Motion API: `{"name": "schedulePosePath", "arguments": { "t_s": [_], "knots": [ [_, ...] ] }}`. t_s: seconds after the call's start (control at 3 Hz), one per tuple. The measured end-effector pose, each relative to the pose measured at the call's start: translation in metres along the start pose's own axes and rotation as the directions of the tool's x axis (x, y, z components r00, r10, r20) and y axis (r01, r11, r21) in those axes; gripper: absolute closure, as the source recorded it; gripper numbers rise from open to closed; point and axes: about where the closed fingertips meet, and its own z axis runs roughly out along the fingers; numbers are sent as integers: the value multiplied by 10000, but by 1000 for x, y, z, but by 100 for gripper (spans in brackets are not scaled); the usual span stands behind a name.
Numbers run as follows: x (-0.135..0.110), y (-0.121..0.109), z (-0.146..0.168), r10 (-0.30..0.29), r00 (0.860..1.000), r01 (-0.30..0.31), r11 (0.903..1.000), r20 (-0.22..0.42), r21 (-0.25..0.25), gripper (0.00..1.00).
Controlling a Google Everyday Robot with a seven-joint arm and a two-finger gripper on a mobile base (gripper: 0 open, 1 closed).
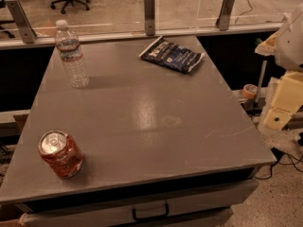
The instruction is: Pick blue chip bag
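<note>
The blue chip bag [171, 55] lies flat near the far right corner of the grey table [142, 117]. It is dark navy with white lettering and pale sealed ends. My gripper [283, 100] shows as pale cream blocks at the right edge of the camera view, off the table's right side. It is well to the right of the bag, nearer to me, and apart from it. Nothing shows in its grasp.
A clear plastic water bottle [71, 54] stands at the far left of the table. An orange soda can [60, 153] stands near the front left corner. A glass barrier with metal posts [149, 13] runs behind the table. A tape roll [249, 91] and cables lie to the right.
</note>
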Motion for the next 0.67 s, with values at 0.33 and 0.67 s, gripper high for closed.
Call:
{"name": "schedulePosePath", "arguments": {
  "t_s": [0.33,0.67],
  "knots": [
    [-1,-1,-2,-73,9999,72,9999,90,88,0],
    [-10,-13,9,-289,9981,275,9993,547,271,0]
  ]
}}
